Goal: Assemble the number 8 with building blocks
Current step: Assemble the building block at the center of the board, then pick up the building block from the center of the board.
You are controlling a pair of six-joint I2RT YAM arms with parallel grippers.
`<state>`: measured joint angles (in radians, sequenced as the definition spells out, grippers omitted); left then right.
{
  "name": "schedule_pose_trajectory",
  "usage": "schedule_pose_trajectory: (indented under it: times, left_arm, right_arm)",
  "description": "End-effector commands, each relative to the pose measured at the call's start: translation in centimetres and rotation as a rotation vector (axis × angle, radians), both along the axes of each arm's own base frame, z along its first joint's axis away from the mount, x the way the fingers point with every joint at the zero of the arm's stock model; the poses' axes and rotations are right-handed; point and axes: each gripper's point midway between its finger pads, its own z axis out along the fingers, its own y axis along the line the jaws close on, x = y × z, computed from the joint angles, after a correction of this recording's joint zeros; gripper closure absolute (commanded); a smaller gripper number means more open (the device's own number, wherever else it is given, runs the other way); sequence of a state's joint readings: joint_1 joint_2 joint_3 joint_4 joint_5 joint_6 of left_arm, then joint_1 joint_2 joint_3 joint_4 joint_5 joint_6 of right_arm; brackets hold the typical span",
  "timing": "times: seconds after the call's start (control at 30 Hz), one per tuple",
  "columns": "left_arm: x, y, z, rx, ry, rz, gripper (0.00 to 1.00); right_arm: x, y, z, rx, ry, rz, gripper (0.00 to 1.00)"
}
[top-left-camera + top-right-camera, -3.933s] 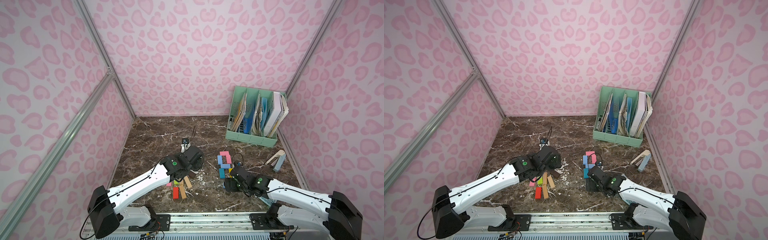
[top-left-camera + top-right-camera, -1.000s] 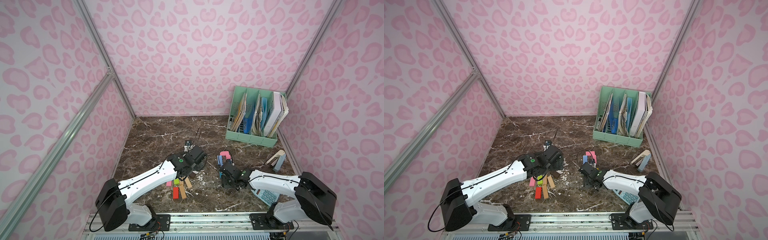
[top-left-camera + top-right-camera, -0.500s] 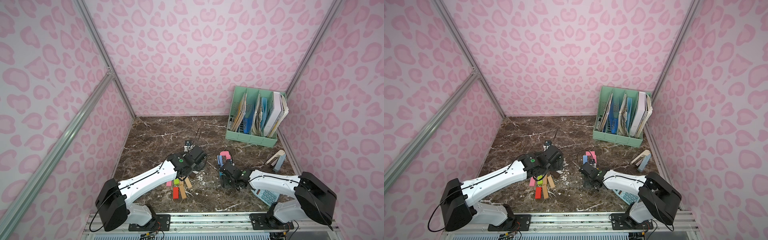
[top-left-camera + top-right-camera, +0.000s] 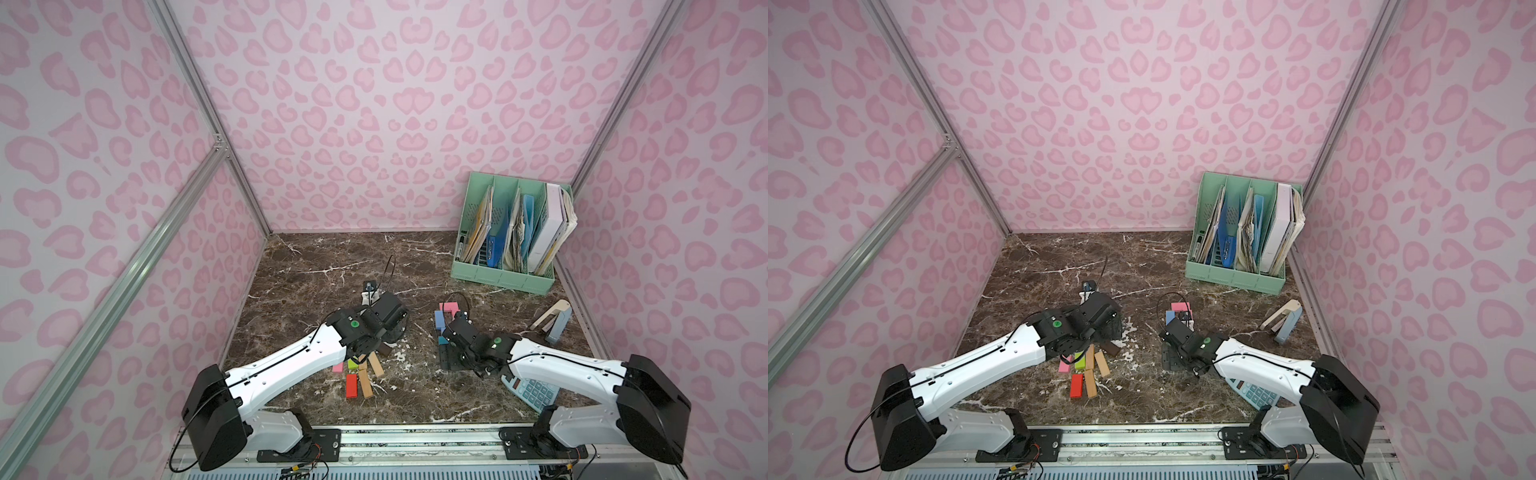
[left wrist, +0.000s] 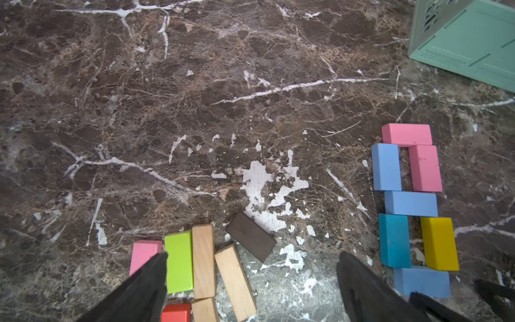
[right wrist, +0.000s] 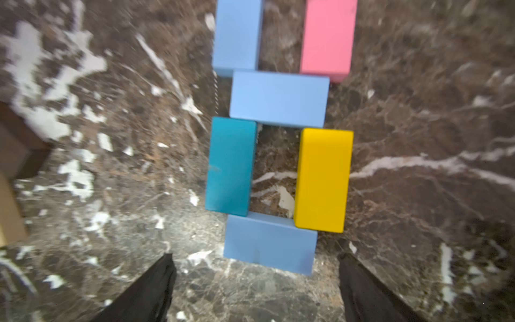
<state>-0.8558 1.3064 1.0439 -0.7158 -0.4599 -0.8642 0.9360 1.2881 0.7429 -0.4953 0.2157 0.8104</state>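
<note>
Seven building blocks lie in a figure of two stacked rings: pink (image 5: pixel 406 134), light blue (image 5: pixel 386 167), pink (image 5: pixel 425 168), a light blue crossbar (image 5: pixel 411 203), teal (image 6: pixel 230 166), yellow (image 6: pixel 323 179) and a light blue end block (image 6: pixel 269 245). My right gripper (image 6: pixel 255 278) is open just short of that end block, with nothing between its fingers. My left gripper (image 5: pixel 250 267) is open above a loose pile (image 4: pixel 359 374): pink (image 5: pixel 145 251), green (image 5: pixel 179 262), tan (image 5: pixel 234 281), dark brown (image 5: pixel 250 239) and red (image 5: pixel 176 313) blocks.
A mint file organizer (image 4: pixel 505 274) full of folders stands at the back right. A pale blue calculator (image 4: pixel 530 390) lies partly under the right arm. A beige and blue stapler-like object (image 4: pixel 555 320) sits by the right wall. Pink patterned walls close in three sides.
My right gripper's jaws have stayed wide open, with the light blue end block lying on the marble. The left arm has moved a little.
</note>
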Motion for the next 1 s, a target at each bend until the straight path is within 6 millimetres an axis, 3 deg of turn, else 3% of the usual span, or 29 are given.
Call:
schedule_pose_trajectory:
  times: [0.0, 0.17, 0.37, 0.73, 0.97]
  left_arm:
    - [-0.3, 1.9, -0.4, 0.004, 0.019, 0.058, 0.02]
    - [-1.0, 4.9, -1.8, 0.003, 0.089, 0.146, 0.02]
    - [-2.1, 6.9, -4.5, -0.042, 0.191, 0.218, 0.02]
    - [-3.8, 10.4, -7.8, -0.048, 0.300, 0.338, 0.15]
    - [-4.8, 11.4, -9.8, -0.062, 0.356, 0.367, 0.24]
  right_arm:
    - [0.7, -0.6, 2.8, -0.014, -0.088, 0.032, 0.07]
    - [1.3, 0.7, 6.6, 0.135, -0.231, 0.090, 0.07]
    - [0.9, 1.2, 8.3, 0.268, -0.299, 0.101, 0.07]
    - [0.7, 0.7, 8.1, 0.278, -0.316, 0.097, 0.06]
    - [0.8, 0.7, 7.6, 0.264, -0.310, 0.097, 0.06]
